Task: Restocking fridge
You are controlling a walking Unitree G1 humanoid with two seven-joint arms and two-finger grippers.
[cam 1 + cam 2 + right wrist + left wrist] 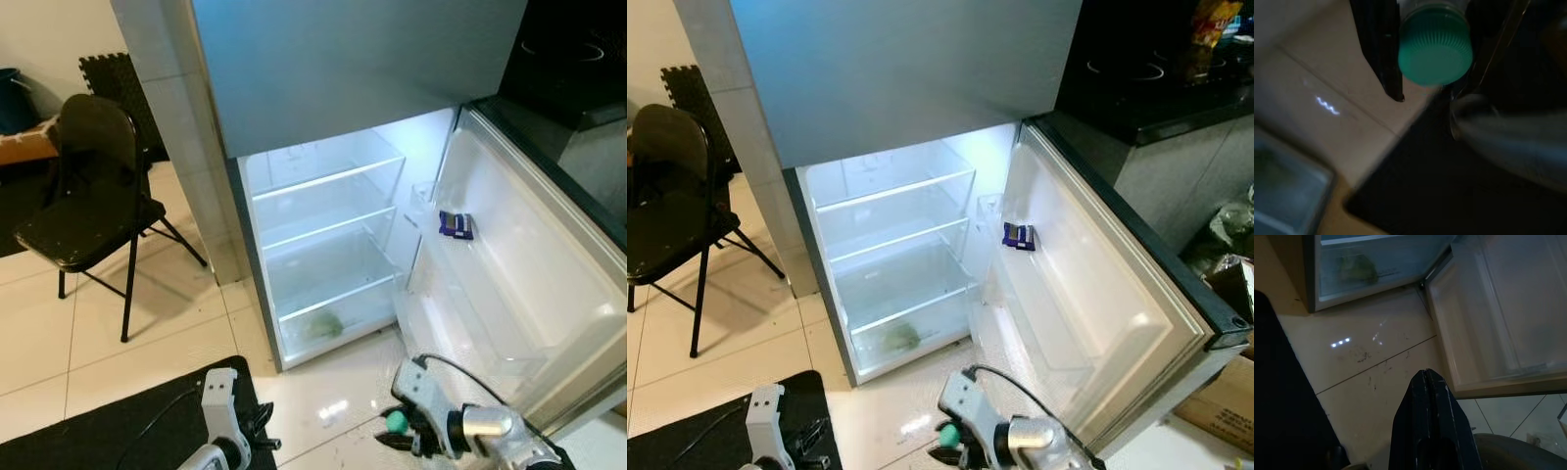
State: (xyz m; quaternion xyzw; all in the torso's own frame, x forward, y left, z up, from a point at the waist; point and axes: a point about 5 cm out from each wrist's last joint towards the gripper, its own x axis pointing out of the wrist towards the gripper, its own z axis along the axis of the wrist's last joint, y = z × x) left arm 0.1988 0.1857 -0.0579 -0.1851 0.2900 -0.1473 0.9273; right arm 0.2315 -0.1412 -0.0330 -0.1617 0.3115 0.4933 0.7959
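The right end effector point(400, 433) is clamped on one bottle point(1435, 43), gripped just below its single green cap, which points up. Held this way, it looks set to travel upright to a shelf or door rack. The left end effector point(1426, 396) hangs low beside it with its fingers pressed together, carrying nothing, likely kept out of the way. Beyond them: three clear shelves, one green vegetable point(323, 324) in the bottom drawer, one small blue packet point(456, 225) in the door rack point(509, 323), and one folding chair point(88, 191) off to the left.
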